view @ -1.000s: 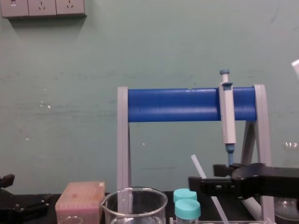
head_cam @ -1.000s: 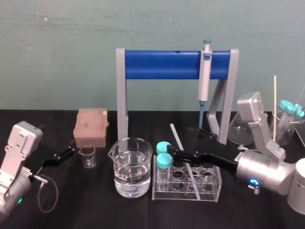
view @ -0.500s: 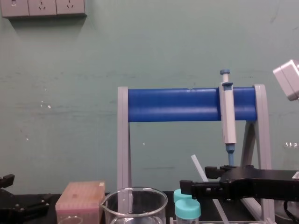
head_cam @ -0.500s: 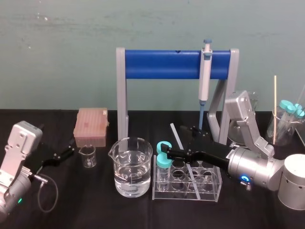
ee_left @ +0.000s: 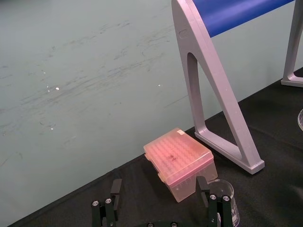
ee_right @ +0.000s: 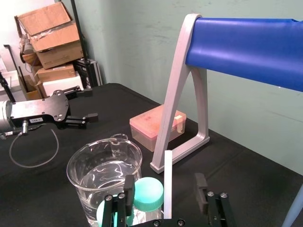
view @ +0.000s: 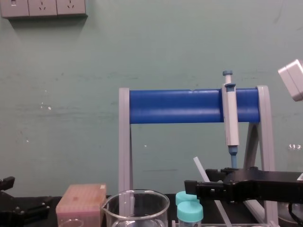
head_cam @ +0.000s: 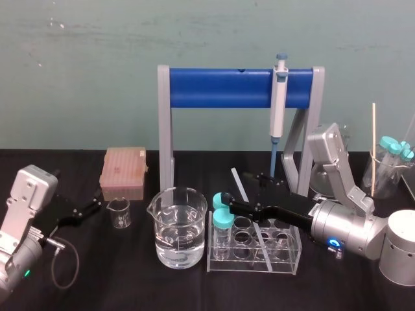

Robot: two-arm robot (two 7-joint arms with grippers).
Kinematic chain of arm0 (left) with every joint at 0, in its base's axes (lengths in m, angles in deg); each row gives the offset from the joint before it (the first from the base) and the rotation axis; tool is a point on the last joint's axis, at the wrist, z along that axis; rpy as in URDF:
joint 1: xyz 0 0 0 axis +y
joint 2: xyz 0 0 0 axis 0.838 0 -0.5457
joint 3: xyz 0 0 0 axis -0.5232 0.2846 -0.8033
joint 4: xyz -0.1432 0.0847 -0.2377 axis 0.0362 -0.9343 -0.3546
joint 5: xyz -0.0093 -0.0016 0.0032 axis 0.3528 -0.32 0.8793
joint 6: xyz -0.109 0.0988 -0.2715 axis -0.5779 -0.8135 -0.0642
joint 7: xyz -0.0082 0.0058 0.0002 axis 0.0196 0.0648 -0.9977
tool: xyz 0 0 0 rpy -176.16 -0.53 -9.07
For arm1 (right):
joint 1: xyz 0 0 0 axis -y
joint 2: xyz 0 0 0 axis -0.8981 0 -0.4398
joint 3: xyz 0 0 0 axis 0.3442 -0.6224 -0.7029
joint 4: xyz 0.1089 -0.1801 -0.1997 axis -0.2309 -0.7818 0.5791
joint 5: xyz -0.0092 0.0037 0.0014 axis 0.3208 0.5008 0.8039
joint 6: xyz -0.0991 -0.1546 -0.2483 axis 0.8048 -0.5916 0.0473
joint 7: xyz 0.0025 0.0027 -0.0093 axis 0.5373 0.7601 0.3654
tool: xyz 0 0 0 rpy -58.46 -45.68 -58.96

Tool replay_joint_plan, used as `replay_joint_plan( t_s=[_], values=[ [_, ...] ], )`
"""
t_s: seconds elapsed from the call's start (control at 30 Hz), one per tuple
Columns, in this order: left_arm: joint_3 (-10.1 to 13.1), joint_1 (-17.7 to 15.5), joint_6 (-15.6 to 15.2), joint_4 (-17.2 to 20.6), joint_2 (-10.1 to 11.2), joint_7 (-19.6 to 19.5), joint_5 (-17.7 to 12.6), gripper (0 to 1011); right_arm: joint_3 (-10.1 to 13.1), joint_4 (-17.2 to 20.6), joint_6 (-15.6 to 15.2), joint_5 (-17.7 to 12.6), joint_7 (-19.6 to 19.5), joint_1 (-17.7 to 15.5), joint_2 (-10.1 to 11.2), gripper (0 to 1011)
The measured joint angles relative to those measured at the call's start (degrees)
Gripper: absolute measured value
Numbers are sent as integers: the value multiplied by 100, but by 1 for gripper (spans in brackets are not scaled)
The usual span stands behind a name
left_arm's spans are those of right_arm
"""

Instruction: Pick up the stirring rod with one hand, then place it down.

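While above the clear tube rack [head_cam: 256, 264], straddles the thin whitish translucent stirring rod [head_cam: 240, 186] with spread fingers [ee_right: 200, 187] of black right gripper [ee_right: 164, 180]. Holds black left gripper [ee_left: 158, 184] at far left, fingers apart.

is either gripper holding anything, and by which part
Nothing is held. The right gripper is open around the stirring rod, not touching; the left gripper sits open at far left.

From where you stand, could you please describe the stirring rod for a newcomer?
Find the grey stand with the blue crossbar; before it sits a clear test-tube rack. The thin, whitish translucent stirring rod leans out of it, straddled by the open right gripper, unlike the upright teal-capped tubes beside it.
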Motion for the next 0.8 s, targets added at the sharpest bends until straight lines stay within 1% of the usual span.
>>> replay_joint_plan(
  t_s=[0.03,0.1,0.13,0.17,0.2,0.27,0.3,0.37,0.4,0.43,0.47,0.5,0.57,0.6,0.63,0.67,0.77,0.8],
  values=[
    [1,0,0,0,0,0,0,1000,1,2,0,-4,0,-1,1,788],
    [1,0,0,0,0,0,0,1000,1,4,-1,-7,0,-2,1,734],
    [0,0,0,0,0,0,0,1000,2,5,-1,-8,0,-2,1,734],
    [0,0,0,0,0,0,0,1000,3,6,-1,-9,0,-3,2,669],
    [0,0,0,0,0,0,0,1000,3,7,-2,-10,0,-3,2,651],
    [0,0,0,0,0,0,0,1000,4,8,-2,-11,0,-4,3,549],
    [0,0,0,0,0,0,0,1000,5,8,-3,-12,0,-5,3,549],
    [0,0,0,0,0,0,0,1000,6,9,-3,-13,0,-6,5,466],
    [0,0,0,0,0,0,0,1000,6,10,-4,-14,0,-6,5,466],
    [1,0,0,0,0,0,0,1000,6,10,-5,-15,0,-7,5,405],
    [1,0,0,0,0,0,0,1000,6,11,-5,-16,0,-7,6,390],
    [1,0,0,0,0,0,0,1000,6,11,-5,-16,0,-8,6,320],
    [0,0,0,0,0,0,0,1000,6,13,-7,-17,1,-8,7,302],
    [0,0,0,0,0,0,0,1000,7,14,-7,-18,0,-9,7,261],
    [0,0,0,0,0,0,0,1000,6,15,-7,-19,0,-9,8,246],
    [0,0,0,0,0,0,0,1000,6,16,-8,-19,0,-10,8,189],
    [1,0,0,0,0,0,0,1000,6,16,-10,-19,0,-10,9,93],
    [1,0,0,0,0,0,0,1000,6,16,-10,-19,0,-10,9,81]
  ],
)
